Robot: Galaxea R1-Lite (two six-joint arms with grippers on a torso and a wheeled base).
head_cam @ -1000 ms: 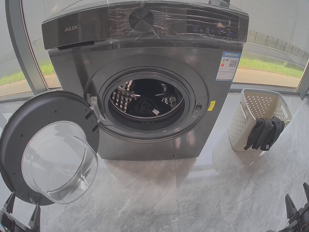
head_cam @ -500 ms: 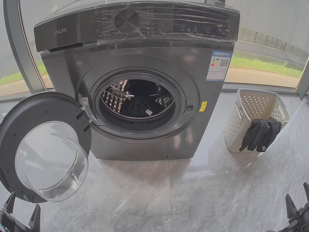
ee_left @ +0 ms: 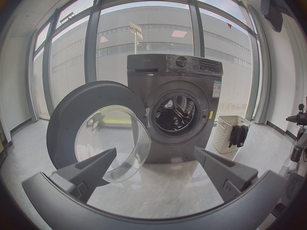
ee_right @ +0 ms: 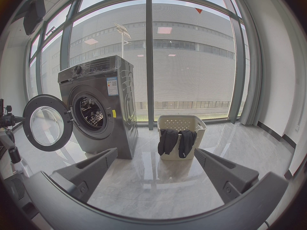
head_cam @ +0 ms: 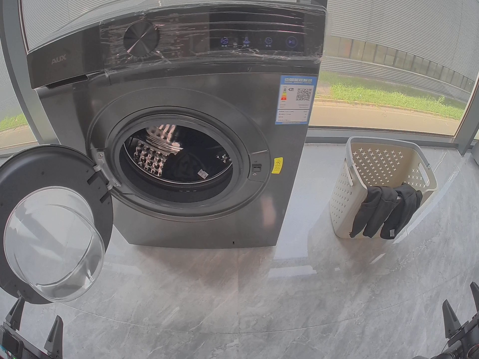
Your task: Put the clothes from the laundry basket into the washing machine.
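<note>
Now, step in hand: judged as the approach to the basket for a pick; nothing is held.
Left pincer (ee_left: 154,150): spread wide, empty, low near the open door.
Right pincer (ee_right: 155,150): spread wide, empty, facing the basket, well apart from it.
Clothes: black garments (head_cam: 384,215) hang over the near rim of the white perforated plastic laundry basket (head_cam: 344,200), which stands on the grey marbled floor (head_cam: 279,295) to the right of the machine.
Machine: grey front-loading washing machine (head_cam: 189,90), its round door with a clear bowl window (head_cam: 30,170) swung fully out to the left.
Doing it well: use the right arm, which is nearer. Pinch the bunched fold on the rim, not the dangling ends. Lift straight up so the light basket does not tip.
Count: machine 1; basket 1; draped black lobes 2 (one garment or two, cannot tell); dark piece with a white tag in the drum (head_cam: 187,163) 1; pincers 2.
</note>
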